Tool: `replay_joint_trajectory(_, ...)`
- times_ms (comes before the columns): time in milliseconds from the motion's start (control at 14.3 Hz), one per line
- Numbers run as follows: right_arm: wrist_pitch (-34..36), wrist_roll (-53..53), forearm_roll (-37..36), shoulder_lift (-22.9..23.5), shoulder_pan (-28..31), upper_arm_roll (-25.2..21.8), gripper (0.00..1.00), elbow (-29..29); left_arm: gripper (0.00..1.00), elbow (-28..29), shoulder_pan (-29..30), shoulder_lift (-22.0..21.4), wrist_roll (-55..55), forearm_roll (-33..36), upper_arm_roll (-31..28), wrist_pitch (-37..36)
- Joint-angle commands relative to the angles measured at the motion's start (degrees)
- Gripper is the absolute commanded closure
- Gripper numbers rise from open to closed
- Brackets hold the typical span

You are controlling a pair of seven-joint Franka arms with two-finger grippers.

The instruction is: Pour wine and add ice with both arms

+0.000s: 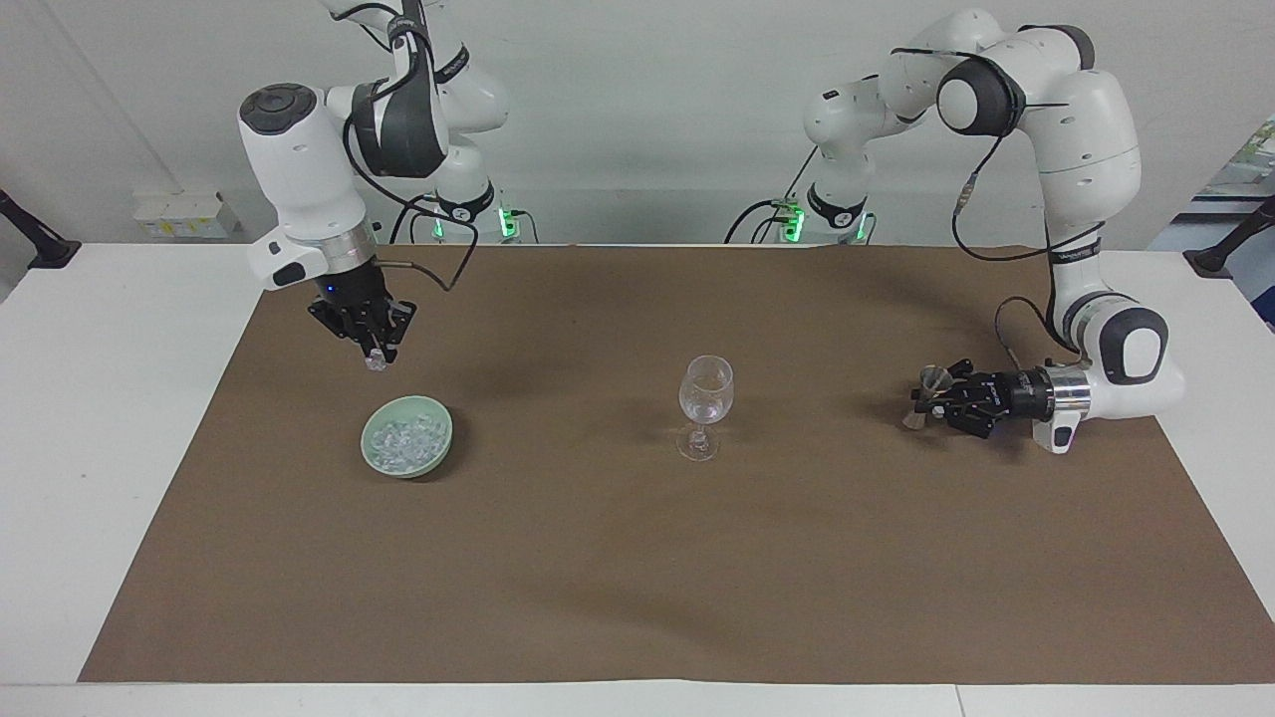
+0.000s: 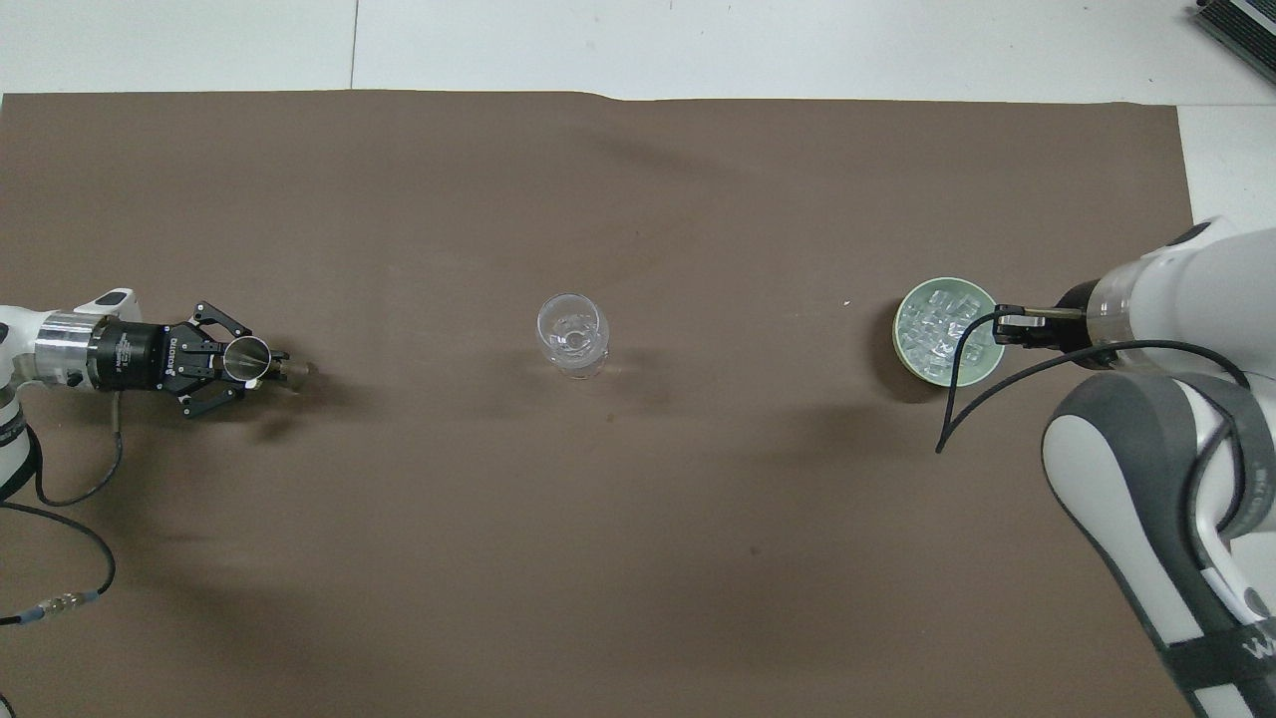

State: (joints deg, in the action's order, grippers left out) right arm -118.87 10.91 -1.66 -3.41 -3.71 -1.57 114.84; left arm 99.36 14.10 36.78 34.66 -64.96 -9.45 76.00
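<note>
1. Ice [image 1: 403, 441], a heap of small clear-whitish glassy chunks, fills a pale green round bowl [image 1: 439, 438] on the brown paper-covered surface [image 1: 637, 558], toward the right arm's end.
2. One more small clear chunk [image 1: 376, 363] is pinched between the closed fingers of the right gripper [image 1: 375, 357], which hangs in the air over the paper, just off the bowl's rim on the robots' side.
3. From overhead the right gripper is seen at the bowl's right edge.
4. A clear stemmed wine glass [image 1: 705, 403] stands upright mid-surface, well apart from both sets of fingers.
5. The left gripper [image 1: 927, 400] lies low and level over the paper at the left arm's end, pointing toward the glass, its fingers closed on a small shiny metal cup [image 2: 243, 357] with its mouth facing up.
</note>
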Motion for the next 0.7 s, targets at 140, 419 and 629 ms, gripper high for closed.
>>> replay_joint_trajectory(140, 1.5, -0.1, 1.1, 2.7, -2.8, 1.3, 1.0, -5.6, 0.93, 1.0, 0.1, -0.2, -1.4, 0.7, 0.0, 1.4)
replay_joint_trajectory(419, 3.6, 3.6, 1.0, 4.8, -6.3, 2.7, 1.0, -10.8, 0.9, 1.0, 0.1, 0.1, -1.4, 0.8, -0.1, 1.4)
replay_joint_trajectory(629, 5.1, 10.8, 0.9, 6.1, -9.5, 3.4, 1.0, -14.4, 0.85, 1.0, 0.1, 0.2, -1.4, 0.8, 0.0, 1.4)
